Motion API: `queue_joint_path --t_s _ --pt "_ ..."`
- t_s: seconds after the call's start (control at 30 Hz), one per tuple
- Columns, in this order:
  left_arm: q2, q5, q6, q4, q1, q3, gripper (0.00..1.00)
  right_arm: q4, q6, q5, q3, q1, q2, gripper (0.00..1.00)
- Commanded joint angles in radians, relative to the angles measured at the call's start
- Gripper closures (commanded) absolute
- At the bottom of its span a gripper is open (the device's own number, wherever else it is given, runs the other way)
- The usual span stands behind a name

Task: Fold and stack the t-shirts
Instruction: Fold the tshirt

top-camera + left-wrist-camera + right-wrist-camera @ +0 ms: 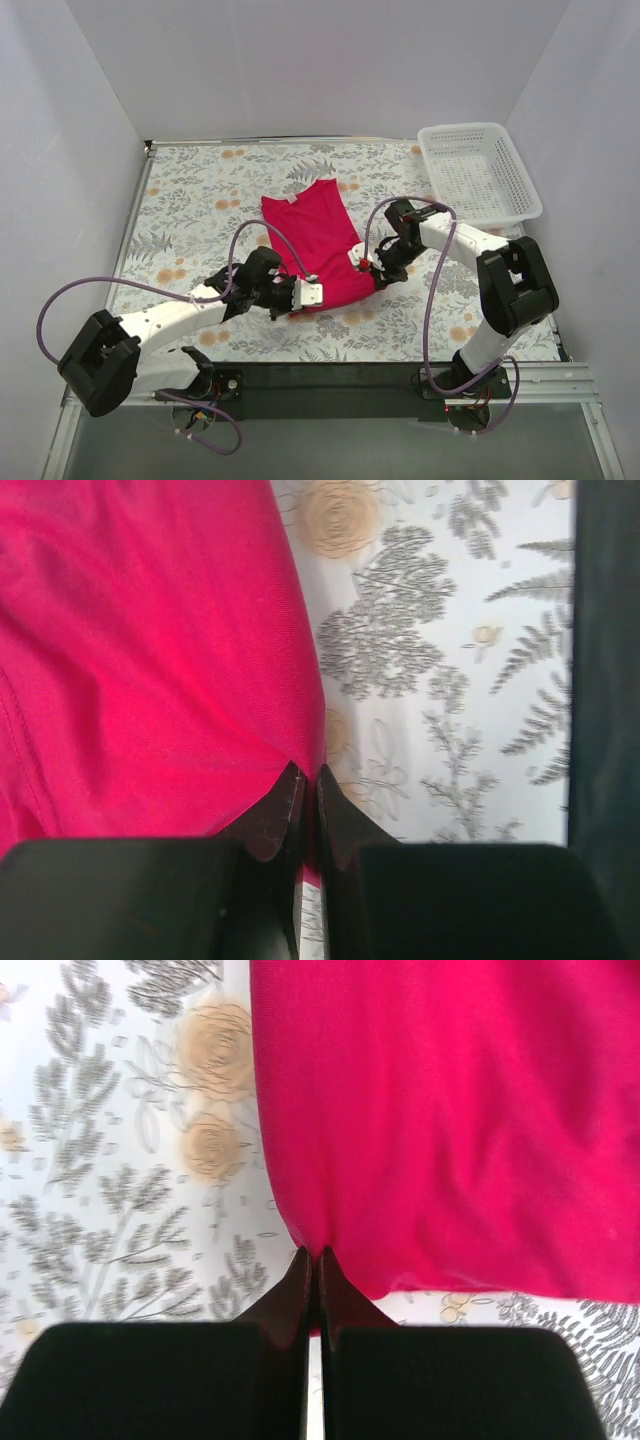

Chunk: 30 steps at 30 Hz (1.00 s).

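You had the left gripper (310,782) and the right gripper (311,1260) both pinched tight on the near edge of the magenta-red cloth t-shirt (316,236).

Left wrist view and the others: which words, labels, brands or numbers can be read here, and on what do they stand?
None can be read.
White tag pinched in the left hand with the t-shirt: faint print, too blurred to read.
Basket, tablecloth: no writing.
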Motion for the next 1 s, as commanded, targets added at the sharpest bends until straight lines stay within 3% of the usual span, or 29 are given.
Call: queue_joint_path --t_s 0.0,0.13,0.53,0.7,0.83,0.97 --pt "-0.069 0.052 -0.06 -0.139 -0.021 -0.007 1.0 -0.081 -0.014 -0.028 0.006 0.001 -0.061 0.99" --pt "-0.045 0.037 -0.048 -0.151 -0.001 0.034 1.0 -0.083 0.053 -0.035 0.158 0.001 0.022 0.99" --pt "0.216 0.244 0.083 -0.091 0.405 0.324 1.0 -0.083 0.239 -0.036 0.768 -0.012 0.405 0.99" --pt "0.298 0.258 0.094 -0.018 0.494 0.412 1.0 -0.068 0.369 -0.074 1.014 -0.033 0.54 0.99" --pt "0.37 0.197 0.069 0.117 0.537 0.435 1.0 0.082 0.509 -0.064 1.143 -0.044 0.631 0.99" --pt "0.463 0.126 0.028 0.316 0.557 0.435 1.0 0.328 0.687 -0.013 1.074 -0.044 0.651 0.99"
